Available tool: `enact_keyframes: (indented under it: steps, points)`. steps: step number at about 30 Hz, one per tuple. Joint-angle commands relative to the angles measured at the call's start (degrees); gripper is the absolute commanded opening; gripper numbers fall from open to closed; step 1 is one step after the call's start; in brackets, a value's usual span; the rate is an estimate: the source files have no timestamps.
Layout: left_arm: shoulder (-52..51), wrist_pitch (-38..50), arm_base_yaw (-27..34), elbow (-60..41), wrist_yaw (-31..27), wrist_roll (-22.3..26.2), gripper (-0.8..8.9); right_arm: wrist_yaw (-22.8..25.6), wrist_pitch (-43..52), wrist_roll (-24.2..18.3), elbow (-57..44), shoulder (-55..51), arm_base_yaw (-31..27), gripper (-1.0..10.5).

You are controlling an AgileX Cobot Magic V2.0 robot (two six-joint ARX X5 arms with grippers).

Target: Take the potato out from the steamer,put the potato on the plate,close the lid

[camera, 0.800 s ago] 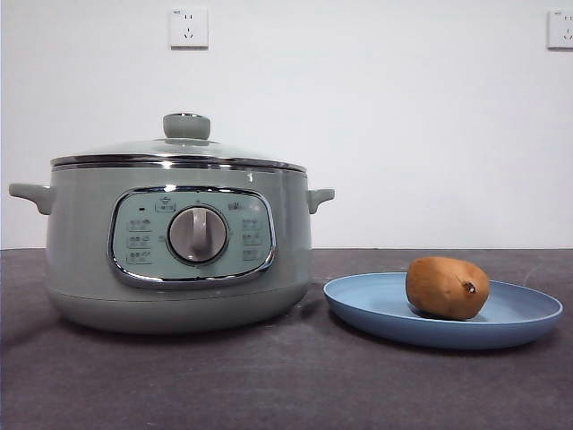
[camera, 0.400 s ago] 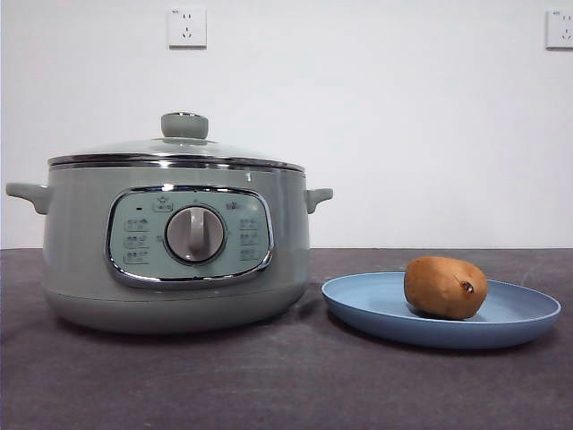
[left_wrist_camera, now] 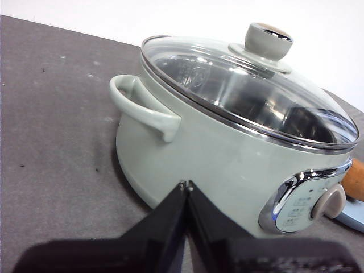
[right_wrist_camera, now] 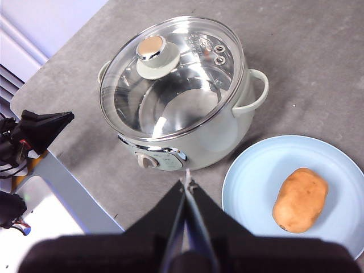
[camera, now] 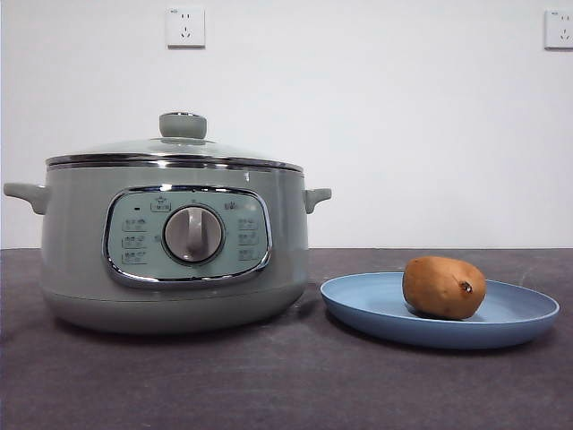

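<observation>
Both sets of fingers are pressed together, holding nothing: the left gripper (left_wrist_camera: 186,184) beside the steamer (camera: 175,246), the right gripper (right_wrist_camera: 187,183) high above. The lid (camera: 175,152) sits closed on the steamer, its inside bare steel. At three o'clock from it on the worktop (camera: 269,385), the potato (camera: 444,287) lies on the plate (camera: 528,318).

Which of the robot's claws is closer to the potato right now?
Right. The right claw hangs high above the table. The left claw sits beside the steamer's far side.
</observation>
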Motion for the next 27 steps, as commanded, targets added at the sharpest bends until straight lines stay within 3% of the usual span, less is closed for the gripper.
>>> enact_keyframes:
  steps: [1,13,15,17,19,22,27]
  points:
    - [-0.2,0.0,0.2,-0.7,0.1,-0.1,-0.03,-0.2,0.1,-0.3,-0.1,0.0,0.0,0.0]
    - [-0.2,0.0,0.2,-0.7,0.1,-0.1,-0.03,0.8,0.3,1.3,-0.1,-0.1,0.0,0.0]
    - [-0.2,0.0,0.2,-0.7,0.1,-0.1,-0.03,8.9,0.8,0.7,-0.2,0.0,-0.5,0.0]
    - [-0.2,0.0,0.2,-0.7,0.1,-0.1,-0.03,19.6,3.0,3.2,-0.3,-0.5,-1.4,0.0]
    - [-0.2,0.0,0.2,-0.7,0.1,-0.1,-0.03,24.7,6.7,5.8,-1.7,-2.3,-2.9,0.0]
    - [-0.2,0.0,0.2,-0.7,0.1,-0.1,-0.03,23.8,18.2,5.9,-8.7,-8.2,-6.2,0.0]
    - [-0.2,0.0,0.2,-0.7,0.1,-0.1,-0.03,18.9,39.2,5.5,-28.9,-22.1,-13.6,0.0]
